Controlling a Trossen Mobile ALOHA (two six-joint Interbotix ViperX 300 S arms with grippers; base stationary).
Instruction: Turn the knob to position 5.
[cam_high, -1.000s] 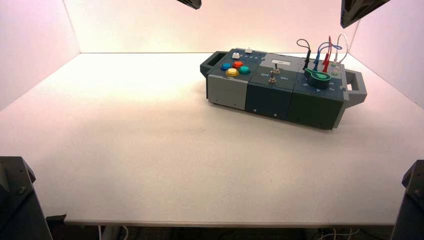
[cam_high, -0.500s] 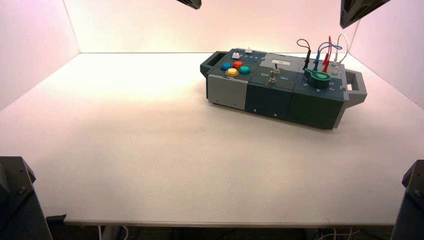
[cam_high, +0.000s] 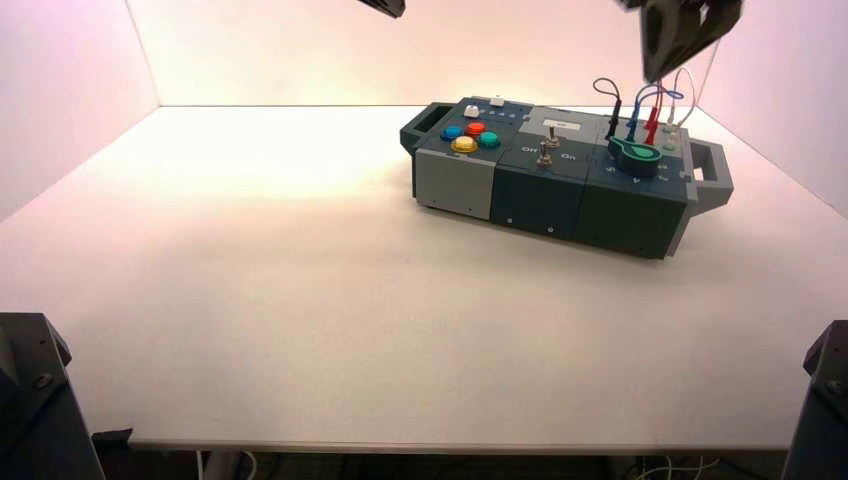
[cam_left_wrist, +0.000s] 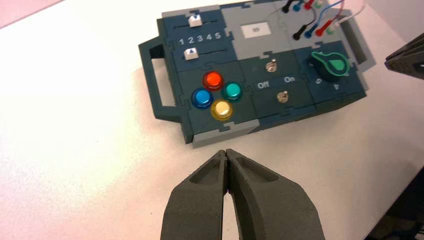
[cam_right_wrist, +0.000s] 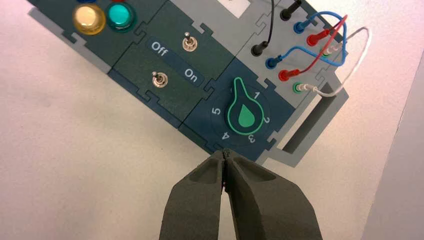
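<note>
The green teardrop knob (cam_right_wrist: 244, 112) sits on the dark teal panel at the box's right end (cam_high: 634, 153); it also shows in the left wrist view (cam_left_wrist: 332, 64). Its pointed tip aims at the gap before the white numeral "1", away from the numeral "5" (cam_right_wrist: 216, 111) on the arc. My right gripper (cam_right_wrist: 225, 153) is shut and empty, high above the box's right end, at the top of the high view (cam_high: 672, 60). My left gripper (cam_left_wrist: 227, 152) is shut and empty, held high over the table short of the box's button end.
The box (cam_high: 530, 190) stands at the table's back right, slightly turned. It carries round coloured buttons (cam_high: 470, 135), two metal toggle switches (cam_right_wrist: 160, 79) by "Off"/"On" lettering, two white sliders (cam_left_wrist: 190, 54) and plugged wires (cam_right_wrist: 320, 42). Handles stick out at both ends.
My right gripper has come down and left into the high view above the box's wire end. The box and the left arm have not moved.
</note>
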